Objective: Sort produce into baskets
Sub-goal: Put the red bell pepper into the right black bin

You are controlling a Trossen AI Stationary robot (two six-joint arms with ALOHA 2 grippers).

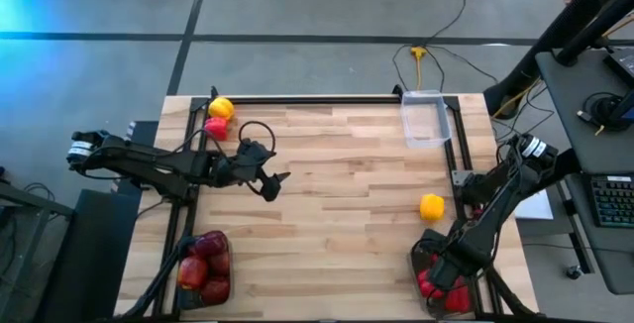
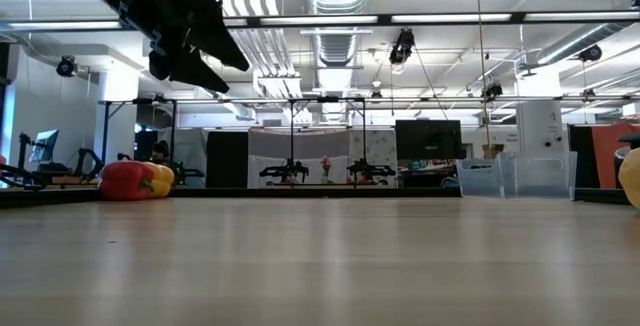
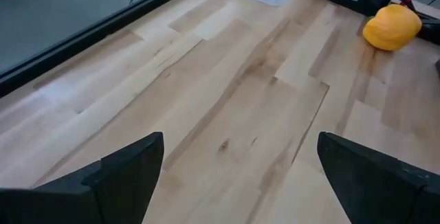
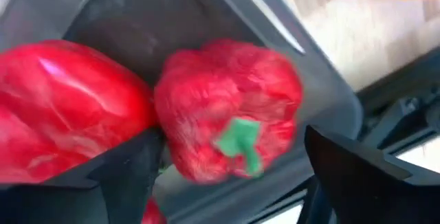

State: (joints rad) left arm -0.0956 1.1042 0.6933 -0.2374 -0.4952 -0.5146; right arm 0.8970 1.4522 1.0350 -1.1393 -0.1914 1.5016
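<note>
- A red pepper (image 4: 227, 107) with a green stem fills the middle of the frame, lying inside a dark basket (image 4: 124, 11).
- A second red pepper (image 4: 62, 107) sits at the left, touching the first.
- The right gripper (image 4: 234, 176) has its two dark fingers (image 4: 124, 176) spread wide at the lower corners.
- Pale wooden table (image 4: 344, 18) shows upper right.

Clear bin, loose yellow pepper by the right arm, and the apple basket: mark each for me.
Clear bin (image 1: 426, 123): high view, on its bare floor.
Loose yellow pepper (image 1: 432, 206): high view, on the middle of its top.
Apple basket (image 1: 229, 281): high view, on its right wall, beside the apples (image 1: 202, 263).
</note>
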